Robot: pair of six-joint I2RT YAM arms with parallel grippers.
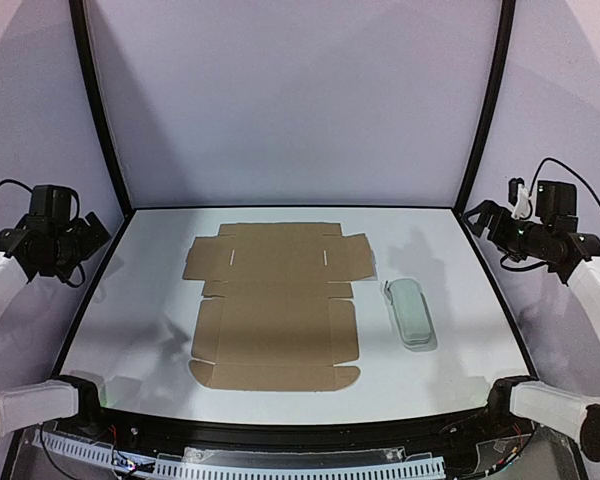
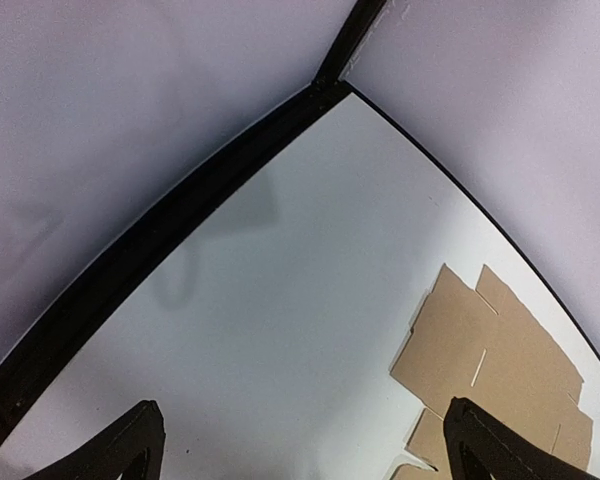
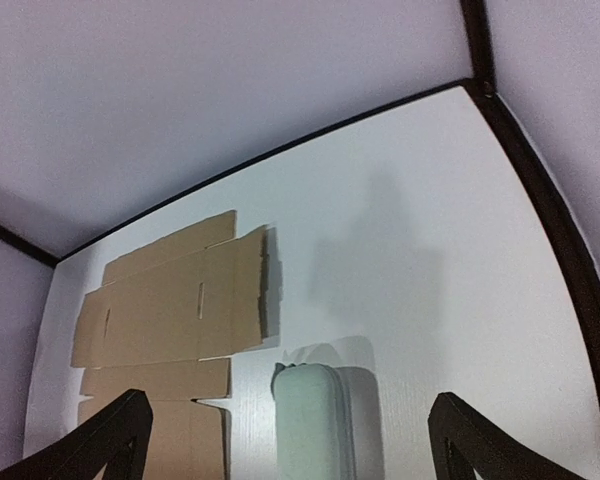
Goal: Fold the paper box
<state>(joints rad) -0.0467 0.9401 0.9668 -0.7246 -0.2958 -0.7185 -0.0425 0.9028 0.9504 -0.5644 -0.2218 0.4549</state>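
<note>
The paper box [image 1: 275, 305] lies unfolded and flat on the white table, a brown cardboard sheet with flaps, tabs and two slits. Its far left corner shows in the left wrist view [image 2: 490, 345], and its far half in the right wrist view [image 3: 165, 310]. My left gripper [image 1: 88, 238] hovers open beyond the table's left edge, well away from the sheet, with nothing between its fingers [image 2: 302, 420]. My right gripper [image 1: 483, 222] hangs open above the far right corner, also holding nothing [image 3: 290, 410].
A pale grey-green oblong pouch [image 1: 410, 312] lies just right of the cardboard [image 3: 315, 420]. A black rim [image 1: 290, 207] borders the table, and two black posts [image 1: 100, 110] [image 1: 485, 110] rise at the back corners before pale walls.
</note>
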